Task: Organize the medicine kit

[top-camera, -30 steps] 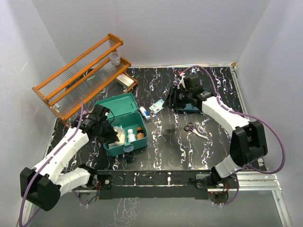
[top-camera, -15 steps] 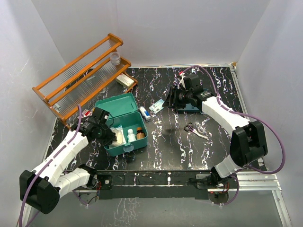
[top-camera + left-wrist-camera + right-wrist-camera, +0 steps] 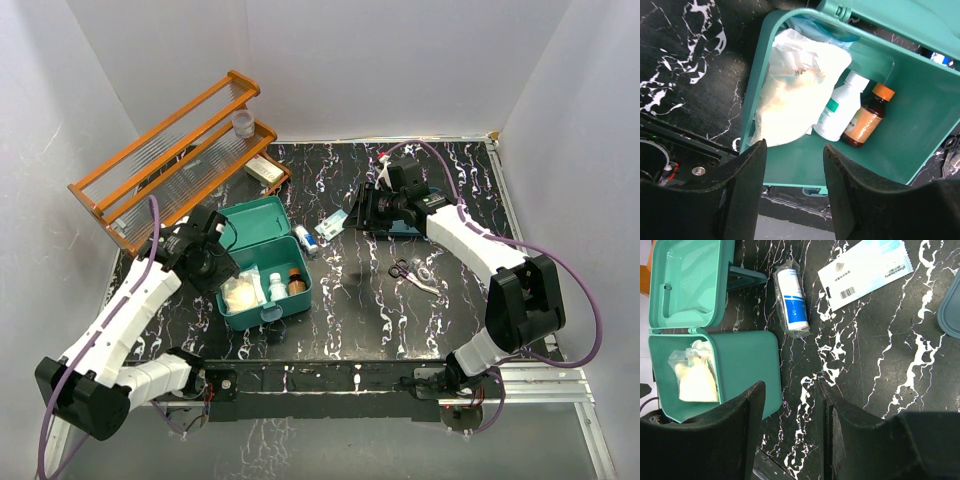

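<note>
Left gripper [image 3: 794,156], jaws newly spread, has released the plastic pouch [image 3: 795,85] into the medicine kit [image 3: 920,125]; right gripper [image 3: 790,390] gapes empty.

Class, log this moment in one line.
medicine kit: open, bag, white bottle, amber bottle inside | left hand: open | right hand: open

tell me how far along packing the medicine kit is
Done: a white pouch, a white bottle and a brown bottle sit inside the open medicine kit. In hand: nothing; the left jaws stand open above the kit, the right jaws open over the table. Left: the wrapped roll, the flat packet and the scissors lie outside on the table, and the lid is up.
</note>
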### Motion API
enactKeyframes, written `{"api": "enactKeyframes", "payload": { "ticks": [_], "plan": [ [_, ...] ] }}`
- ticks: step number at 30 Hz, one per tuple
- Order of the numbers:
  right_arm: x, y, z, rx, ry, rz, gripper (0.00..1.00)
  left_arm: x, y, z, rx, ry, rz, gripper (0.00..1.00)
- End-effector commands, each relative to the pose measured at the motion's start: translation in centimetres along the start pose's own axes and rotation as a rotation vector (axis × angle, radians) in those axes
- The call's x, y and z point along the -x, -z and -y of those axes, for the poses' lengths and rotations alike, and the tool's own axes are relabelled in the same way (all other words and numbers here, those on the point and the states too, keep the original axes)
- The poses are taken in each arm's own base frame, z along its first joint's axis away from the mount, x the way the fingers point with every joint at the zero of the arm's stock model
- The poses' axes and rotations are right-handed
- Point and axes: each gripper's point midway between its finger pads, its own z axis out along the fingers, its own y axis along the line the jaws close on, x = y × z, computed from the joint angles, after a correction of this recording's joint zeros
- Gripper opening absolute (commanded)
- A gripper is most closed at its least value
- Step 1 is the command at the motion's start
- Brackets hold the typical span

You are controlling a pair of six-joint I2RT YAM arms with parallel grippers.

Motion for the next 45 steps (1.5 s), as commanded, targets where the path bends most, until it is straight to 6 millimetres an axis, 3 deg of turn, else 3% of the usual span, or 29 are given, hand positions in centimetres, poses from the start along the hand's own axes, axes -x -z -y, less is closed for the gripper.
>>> {"api": "enactKeyframes", "payload": {
  "ticks": [1, 4, 6, 12, 18, 29, 33, 36, 45],
  "plan": [
    [2.0, 0.9, -1.7, 0.047, 0.045, 0.076, 0.42, 1.2, 0.9, -0.8, 0.068, -0.040, 0.033, 0.48],
    [2.0, 0.9, -1.6, 0.043, 0.044, 0.078, 0.42, 0.3, 0.0, 1.6, -0.044, -0.108, -0.027, 0.46],
    [2.0, 0.9, -1.5, 0.039, 0.046, 0.081, 0.42, -0.8, -0.8, 2.3, -0.078, -0.112, -0.080, 0.46],
    [1.9, 1.0, -1.2, 0.023, 0.048, 0.088, 0.43, -2.2, -3.3, 0.4, 0.052, -0.116, -0.152, 0.55],
    [2.0, 1.2, -1.3, 0.028, 0.056, 0.092, 0.43, -2.0, -5.5, 0.3, 0.087, -0.115, -0.131, 0.61],
    [2.3, 1.1, -1.1, 0.016, 0.064, 0.099, 0.43, -1.1, -7.7, -2.3, 0.246, -0.112, -0.061, 0.56],
    [2.4, 1.0, -1.0, 0.014, 0.069, 0.102, 0.43, -1.1, -7.3, -3.0, 0.278, -0.105, -0.057, 0.58],
    [2.4, 0.8, -0.8, 0.005, 0.066, 0.102, 0.44, -0.5, -6.3, -2.4, 0.254, -0.090, -0.036, 0.59],
    [2.7, 0.4, -0.8, 0.005, 0.050, 0.118, 0.45, 2.7, -1.3, -0.3, 0.141, -0.071, 0.084, 0.61]
  ]
}}
